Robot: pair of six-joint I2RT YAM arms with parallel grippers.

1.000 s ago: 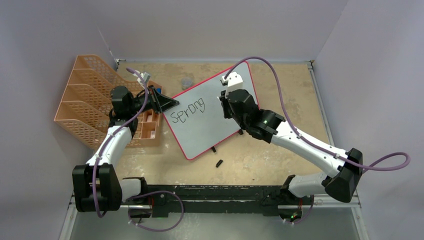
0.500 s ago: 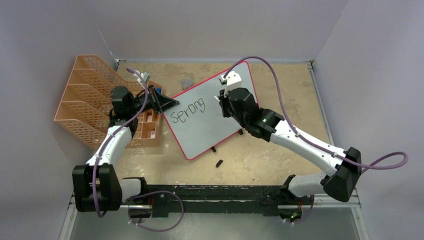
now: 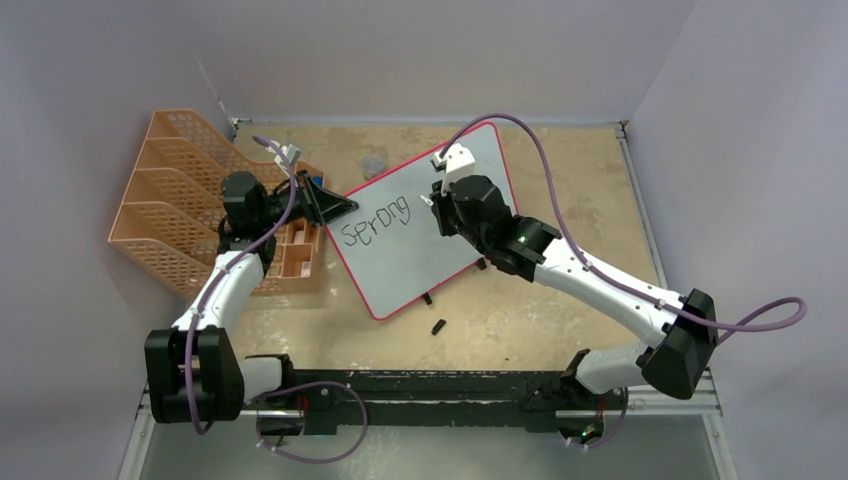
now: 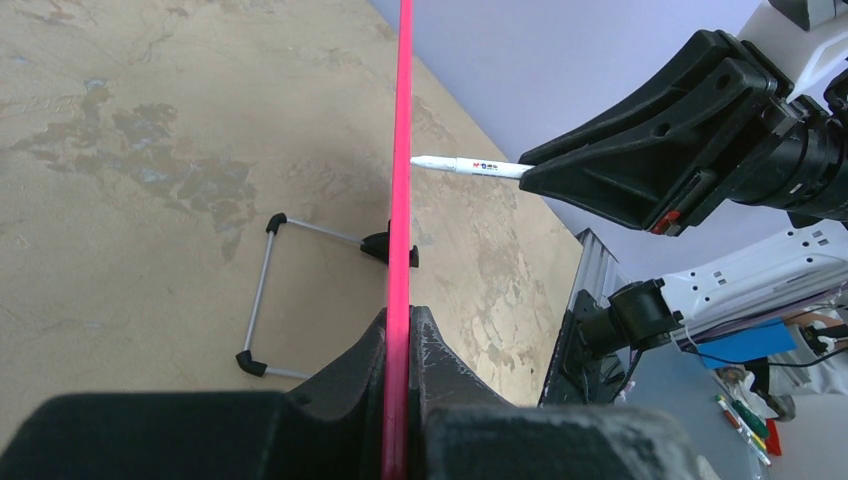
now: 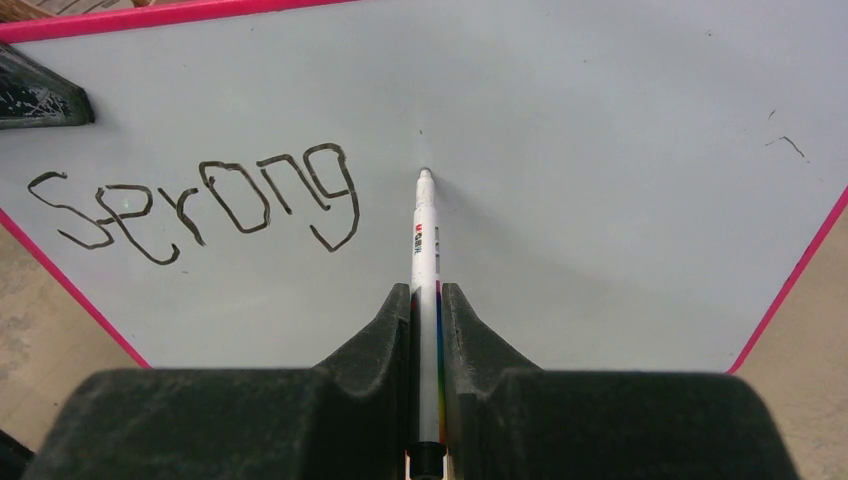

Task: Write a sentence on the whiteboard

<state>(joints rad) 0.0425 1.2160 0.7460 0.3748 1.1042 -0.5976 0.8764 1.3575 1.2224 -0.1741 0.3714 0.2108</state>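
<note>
We are clamping our left gripper (image 4: 400, 328) shut on the pink-framed edge of the whiteboard (image 3: 415, 255), which is standing tilted on the table (image 3: 570, 190). Our right gripper (image 5: 427, 300) is pinching a white marker (image 5: 426, 235), whose tip is meeting the board straight ahead of the gripper. The sentence (image 5: 200, 200), one black word reading roughly "Serong", is lying just left of that tip.
</note>
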